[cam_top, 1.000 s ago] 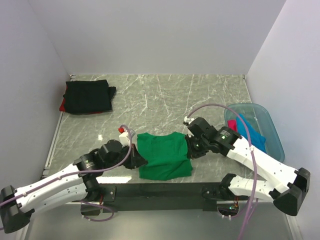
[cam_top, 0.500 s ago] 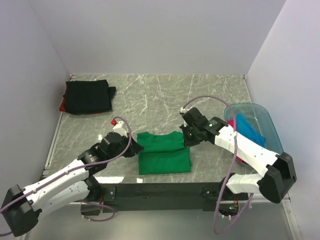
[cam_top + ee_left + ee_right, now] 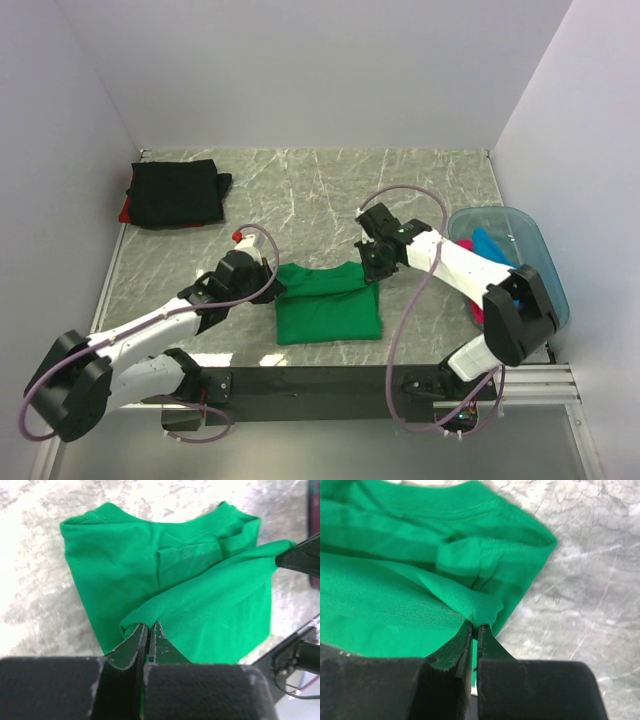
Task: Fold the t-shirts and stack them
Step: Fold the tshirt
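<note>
Both jaws are clenched on the green shirt (image 3: pixel 328 305) at the near worktop (image 3: pixel 300 190), my left arm (image 3: pixel 150 335) pinching its left edge and my right arm (image 3: pixel 450 262) its right, the raised fold strung crosswise between them.

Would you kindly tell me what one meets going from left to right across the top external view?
Folded black t-shirt → left pincer → green t-shirt → right pincer → translucent blue tub.
</note>
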Controlling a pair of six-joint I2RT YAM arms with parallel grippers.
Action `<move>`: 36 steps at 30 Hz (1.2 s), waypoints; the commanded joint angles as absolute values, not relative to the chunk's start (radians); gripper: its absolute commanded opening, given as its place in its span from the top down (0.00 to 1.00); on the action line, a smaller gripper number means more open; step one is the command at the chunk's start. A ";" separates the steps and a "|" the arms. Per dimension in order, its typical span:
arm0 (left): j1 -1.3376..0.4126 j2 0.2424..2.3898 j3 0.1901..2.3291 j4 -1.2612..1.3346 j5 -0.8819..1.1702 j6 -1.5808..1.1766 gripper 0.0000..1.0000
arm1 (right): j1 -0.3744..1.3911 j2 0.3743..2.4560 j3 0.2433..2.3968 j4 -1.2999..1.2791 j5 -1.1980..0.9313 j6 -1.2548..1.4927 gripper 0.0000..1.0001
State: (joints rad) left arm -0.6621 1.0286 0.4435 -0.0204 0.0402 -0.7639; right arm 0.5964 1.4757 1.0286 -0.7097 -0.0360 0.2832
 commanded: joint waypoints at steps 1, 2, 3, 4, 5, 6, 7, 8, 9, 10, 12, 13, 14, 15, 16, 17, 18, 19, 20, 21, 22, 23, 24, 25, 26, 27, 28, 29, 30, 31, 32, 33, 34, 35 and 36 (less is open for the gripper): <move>-0.629 1.081 0.482 0.064 0.038 -0.700 1.00 | 0.558 1.519 1.071 -0.675 0.003 0.245 1.00; -0.624 1.095 0.483 0.071 0.035 -0.699 1.00 | 0.554 1.540 1.074 -0.669 0.003 0.248 1.00; -0.618 1.117 0.485 0.078 0.034 -0.696 1.00 | 0.549 1.548 1.083 -0.658 0.003 0.252 1.00; -0.611 1.124 0.486 0.081 0.034 -0.696 1.00 | 0.548 1.557 1.088 -0.654 -0.017 0.253 1.00; -0.606 1.130 0.486 0.086 0.035 -0.695 1.00 | 0.548 1.568 1.094 -0.649 -0.020 0.256 1.00; -0.603 1.135 0.488 0.090 0.035 -0.696 1.00 | 0.546 1.572 1.103 -0.646 -0.024 0.256 1.00; -0.598 1.135 0.489 0.095 0.035 -0.696 1.00 | 0.546 1.577 1.109 -0.646 -0.029 0.256 1.00; -0.595 1.135 0.491 0.098 0.035 -0.696 1.00 | 0.545 1.583 1.114 -0.643 -0.029 0.256 1.00; -0.592 1.138 0.492 0.101 0.032 -0.695 1.00 | 0.545 1.588 1.127 -0.643 -0.028 0.258 1.00; -0.585 1.143 0.494 0.110 0.032 -0.693 1.00 | 0.542 1.592 1.137 -0.646 -0.028 0.258 1.00; -0.563 1.181 0.506 0.117 0.040 -0.692 0.99 | 0.532 1.615 1.156 -0.644 -0.018 0.261 1.00; -0.555 1.198 0.512 0.118 0.041 -0.690 0.98 | 0.528 1.623 1.164 -0.641 -0.020 0.261 1.00; -0.551 1.218 0.531 0.106 0.031 -0.695 0.91 | 0.517 1.643 1.169 -0.641 -0.021 0.261 0.99; -0.549 1.253 0.541 0.094 0.003 -0.707 0.82 | 0.508 1.650 1.176 -0.637 -0.021 0.267 0.94; -0.545 1.268 0.551 0.071 -0.042 -0.712 0.69 | 0.500 1.654 1.177 -0.632 -0.020 0.271 0.85; -0.543 1.279 0.572 0.055 -0.078 -0.718 0.63 | 0.480 1.655 1.177 -0.614 -0.015 0.279 0.67; -0.542 1.287 0.583 0.043 -0.107 -0.725 0.58 | 0.474 1.651 1.177 -0.606 -0.003 0.288 0.60; -0.541 1.281 0.594 0.031 -0.154 -0.727 0.49 | 0.466 1.641 1.180 -0.600 -0.002 0.291 0.54; -0.541 1.272 0.607 0.017 -0.169 -0.730 0.44 | 0.463 1.616 1.184 -0.597 -0.002 0.290 0.45; -0.541 1.243 0.614 0.011 -0.182 -0.730 0.39 | 0.463 1.600 1.195 -0.597 0.043 0.288 0.41; -0.541 1.224 0.617 0.005 -0.211 -0.729 0.31 | 0.463 1.562 1.201 -0.600 0.057 0.288 0.36; -0.540 1.204 0.618 0.003 -0.222 -0.730 0.27 | 0.463 1.540 1.206 -0.604 0.073 0.290 0.35; -0.541 1.160 0.615 0.003 -0.235 -0.729 0.24 | 0.469 1.517 1.204 -0.606 0.101 0.294 0.34; -0.541 1.140 0.600 0.003 -0.236 -0.724 0.21 | 0.471 1.470 1.198 -0.603 0.103 0.296 0.34; -0.540 1.120 0.589 0.003 -0.226 -0.724 0.20 | 0.475 1.445 1.187 -0.595 0.100 0.295 0.34; -0.540 1.091 0.578 0.005 -0.212 -0.716 0.20 | 0.483 1.424 1.158 -0.575 0.088 0.288 0.34; -0.540 1.080 0.566 0.009 -0.198 -0.715 0.19 | 0.503 1.392 1.144 -0.568 0.053 0.288 0.36; -0.538 1.063 0.539 0.014 -0.161 -0.718 0.19 | 0.514 1.381 1.117 -0.551 0.032 0.288 0.38; -0.540 1.057 0.523 0.031 -0.146 -0.718 0.19 | 0.526 1.373 1.103 -0.539 0.012 0.287 0.39; -0.540 1.054 0.506 0.037 -0.128 -0.718 0.19 | 0.557 1.374 1.091 -0.528 -0.039 0.287 0.41; -0.540 1.048 0.477 0.041 -0.109 -0.727 0.19 | 0.574 1.379 1.074 -0.513 -0.058 0.291 0.42; -0.540 1.045 0.460 0.055 -0.097 -0.729 0.19 | 0.595 1.387 1.066 -0.502 -0.083 0.290 0.43; -0.540 1.042 0.431 0.061 -0.084 -0.730 0.19 | 0.629 1.416 1.060 -0.488 -0.131 0.290 0.44; -0.540 1.034 0.417 0.069 -0.066 -0.739 0.19 | 0.644 1.431 1.054 -0.460 -0.161 0.293 0.44; -0.538 1.028 0.405 0.077 -0.057 -0.744 0.19 | 0.656 1.456 1.055 -0.448 -0.182 0.291 0.44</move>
